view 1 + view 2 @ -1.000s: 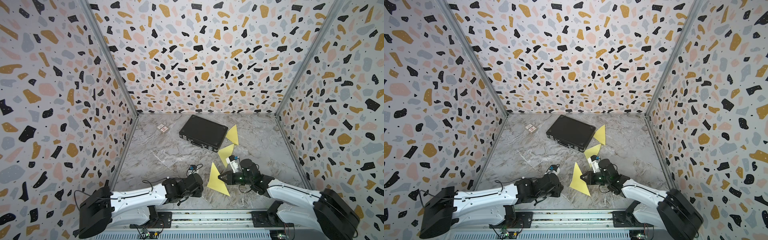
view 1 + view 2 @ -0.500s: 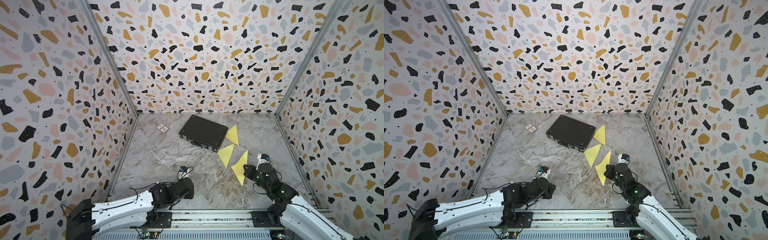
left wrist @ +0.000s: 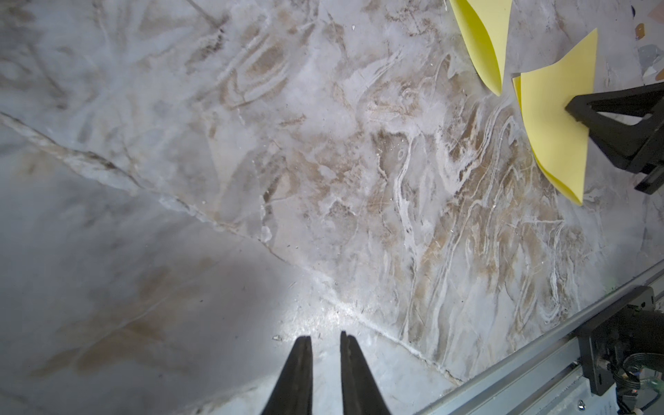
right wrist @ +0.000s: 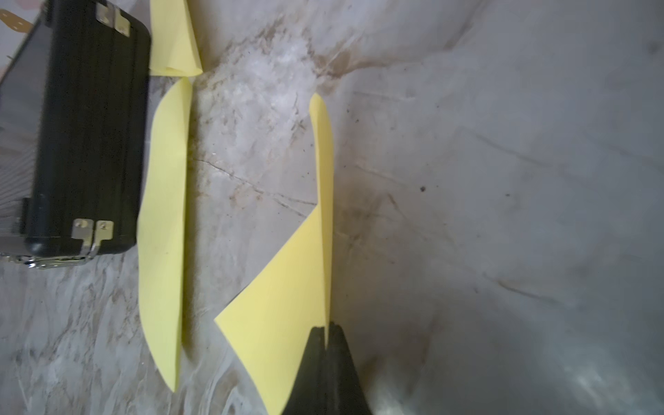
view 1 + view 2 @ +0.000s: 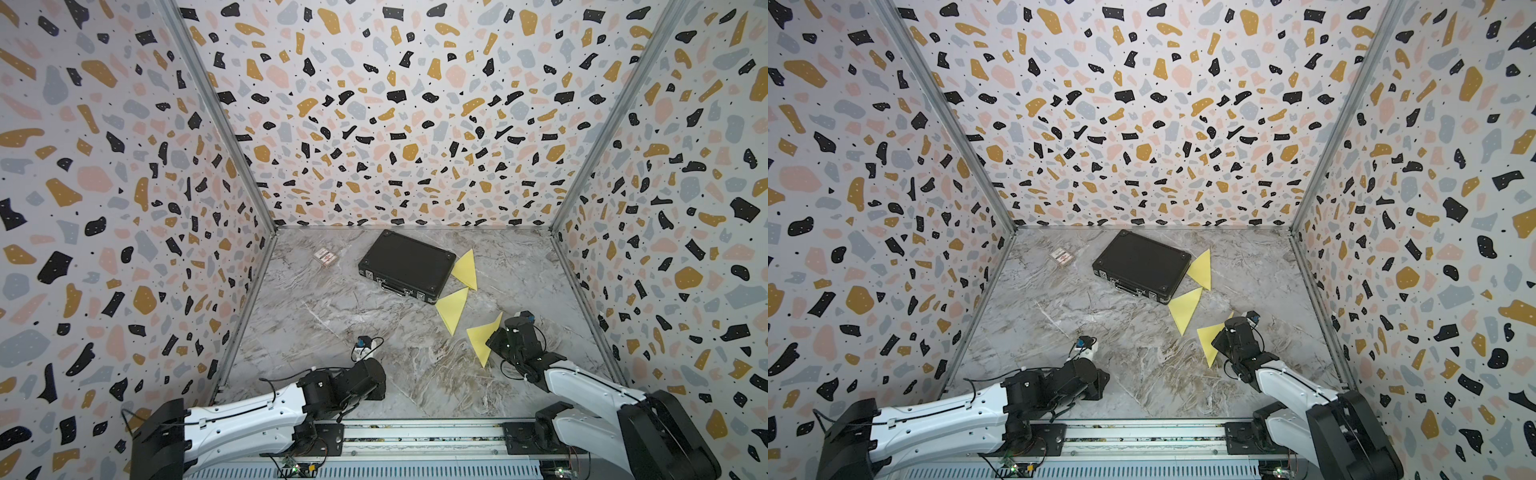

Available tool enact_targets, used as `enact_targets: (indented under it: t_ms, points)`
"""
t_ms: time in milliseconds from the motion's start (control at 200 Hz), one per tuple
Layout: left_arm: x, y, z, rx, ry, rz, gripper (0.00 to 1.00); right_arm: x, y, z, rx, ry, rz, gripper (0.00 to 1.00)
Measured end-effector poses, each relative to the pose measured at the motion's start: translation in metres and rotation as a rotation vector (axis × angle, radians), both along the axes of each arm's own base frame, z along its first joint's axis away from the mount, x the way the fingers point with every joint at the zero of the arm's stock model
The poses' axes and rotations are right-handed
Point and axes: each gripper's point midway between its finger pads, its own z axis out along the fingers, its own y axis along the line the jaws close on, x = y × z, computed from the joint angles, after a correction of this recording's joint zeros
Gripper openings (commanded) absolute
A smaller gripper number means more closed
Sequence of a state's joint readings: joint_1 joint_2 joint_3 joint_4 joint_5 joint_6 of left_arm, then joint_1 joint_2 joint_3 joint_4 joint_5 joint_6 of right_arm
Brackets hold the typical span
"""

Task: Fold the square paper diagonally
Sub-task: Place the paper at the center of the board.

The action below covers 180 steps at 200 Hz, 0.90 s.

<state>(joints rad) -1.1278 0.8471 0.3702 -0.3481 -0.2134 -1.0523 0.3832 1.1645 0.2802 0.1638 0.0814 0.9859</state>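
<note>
Right tool (image 4: pixel 327 328): is clamping the folded yellow paper (image 4: pixel 287 287) along its crease, jaws pressed flat together on the sheet. The paper is sitting off the latch side of the black case (image 5: pixel 405 266), well apart from it, one flap spreading open sideways (whether its lower edge is touching the table (image 5: pixel 332 299) cannot be told).

Two more folded sheets are lying closer to the case. The first triangle (image 5: pixel 467 270) is resting right against its short end. The second triangle (image 5: pixel 453 307) is lying just off its latched corner, between the case and the held paper.

Left tool (image 3: pixel 325 341): is hovering over bare table, farther from the case than any paper, jaws standing narrowly apart and gripping nothing.

A small box (image 5: pixel 325 256) is lying off the case's other short end, apart from it.
</note>
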Motion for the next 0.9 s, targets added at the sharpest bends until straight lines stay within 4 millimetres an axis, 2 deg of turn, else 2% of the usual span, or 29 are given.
enact_targets:
  t_ms: [325,506,701,821,901]
  points:
    - [0.000,0.000,0.003,-0.023,0.002,0.010,0.21,0.038,0.024,0.003,0.063,-0.032,0.017,0.00]
    - [0.000,-0.001,0.003,-0.026,0.002,0.012,0.21,0.043,0.026,0.000,0.080,-0.031,0.005,0.00]
    - [0.000,0.000,0.003,-0.026,0.002,0.012,0.21,0.049,0.027,0.006,0.090,-0.052,-0.007,0.00]
    - [0.000,0.000,0.003,-0.026,0.002,0.012,0.21,0.051,0.028,0.005,0.092,-0.052,-0.009,0.16]
    - [0.000,0.000,0.003,-0.026,0.001,0.013,0.21,0.052,0.029,0.005,0.095,-0.049,-0.007,0.36]
